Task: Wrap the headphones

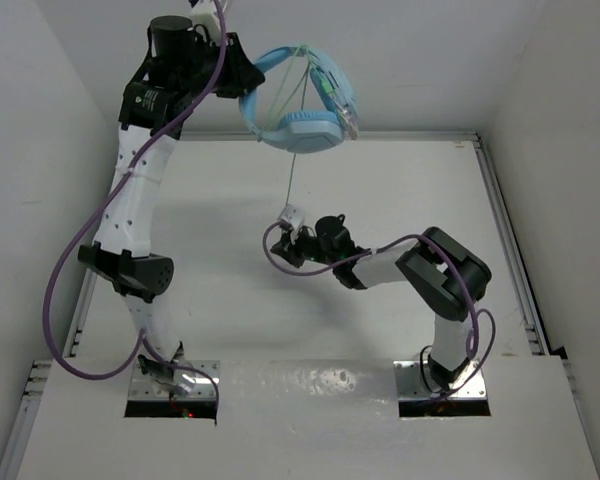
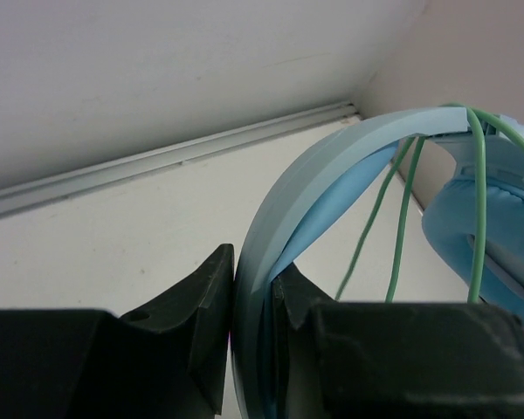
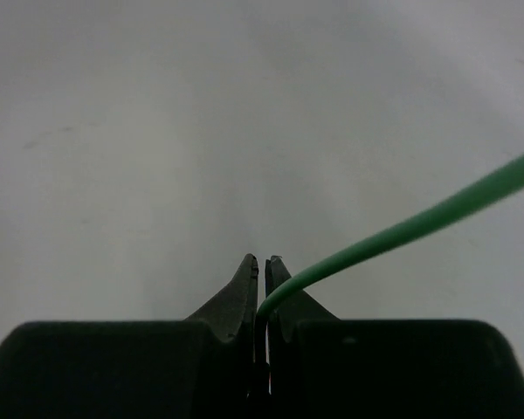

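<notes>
Headphones [image 1: 305, 100] held in air, upper centre of top view. Headband [image 2: 332, 166] curves round the left side, one padded oval earcup [image 1: 305, 132] lowest, the other at right. Left gripper [image 2: 253, 262] pinches smooth pale-blue headband edge-on. Thin green cable [image 1: 293, 180] drops straight down frame to right gripper [image 3: 262, 266], pressed together on it above white table [image 1: 400, 190]. One earcup cut off at right edge of left wrist view. Plug not made out. Cable strands looped over headband.

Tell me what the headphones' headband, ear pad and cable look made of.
Headband: likely hard plastic, matte light blue, with crisp flat edges.
Ear pad: seemingly soft leatherette over padding, slightly glossy and puffy.
Cable: thin rubbery or plastic jacket, smooth green, bending in an easy curve.
</notes>
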You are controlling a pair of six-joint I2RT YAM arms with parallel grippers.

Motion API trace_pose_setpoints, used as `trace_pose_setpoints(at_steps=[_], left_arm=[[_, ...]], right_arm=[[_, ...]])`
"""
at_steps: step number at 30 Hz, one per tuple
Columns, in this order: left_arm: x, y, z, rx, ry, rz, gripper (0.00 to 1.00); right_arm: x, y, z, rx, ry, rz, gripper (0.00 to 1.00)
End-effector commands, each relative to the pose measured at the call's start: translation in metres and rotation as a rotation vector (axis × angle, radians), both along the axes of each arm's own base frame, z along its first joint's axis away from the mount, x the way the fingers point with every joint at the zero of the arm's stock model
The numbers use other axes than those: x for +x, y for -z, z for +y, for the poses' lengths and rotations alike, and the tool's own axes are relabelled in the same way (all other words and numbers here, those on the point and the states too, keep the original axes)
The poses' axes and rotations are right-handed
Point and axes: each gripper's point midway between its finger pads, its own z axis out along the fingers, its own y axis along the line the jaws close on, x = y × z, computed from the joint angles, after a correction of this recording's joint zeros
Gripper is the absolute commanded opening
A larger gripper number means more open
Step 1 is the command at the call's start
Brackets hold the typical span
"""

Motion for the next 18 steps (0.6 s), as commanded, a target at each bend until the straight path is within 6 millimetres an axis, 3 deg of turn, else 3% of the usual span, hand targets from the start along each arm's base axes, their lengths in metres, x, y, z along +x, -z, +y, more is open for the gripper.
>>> trace_pose_setpoints(at_steps=[1,4,8,14,18], left_arm=[[0.028,-0.046,0.032,-0.148,-0.195,-0.105,0.0],[0.048,-0.037,0.053,-0.11,-0.32,-0.116,0.0],[0.064,-0.024,0.063,-0.069,-0.386,-0.125,0.0],[0.074,-0.004,0.058,-0.062,-0.374,-0.087,0.0],[0.085,0.014,0.068,-0.016,-0.434,-0.074,0.0]], right_arm=[[-0.052,-0.026,0.034,0.074,-0.189,0.015,0.0],[-0.076,-0.036,0.044,0.08,-0.253,0.001,0.0],[-0.094,-0.056,0.058,0.085,-0.319,-0.015,0.0],[-0.096,-0.088,0.087,0.105,-0.379,-0.035,0.0],[-0.1,-0.116,0.102,0.145,-0.426,-0.062,0.0]])
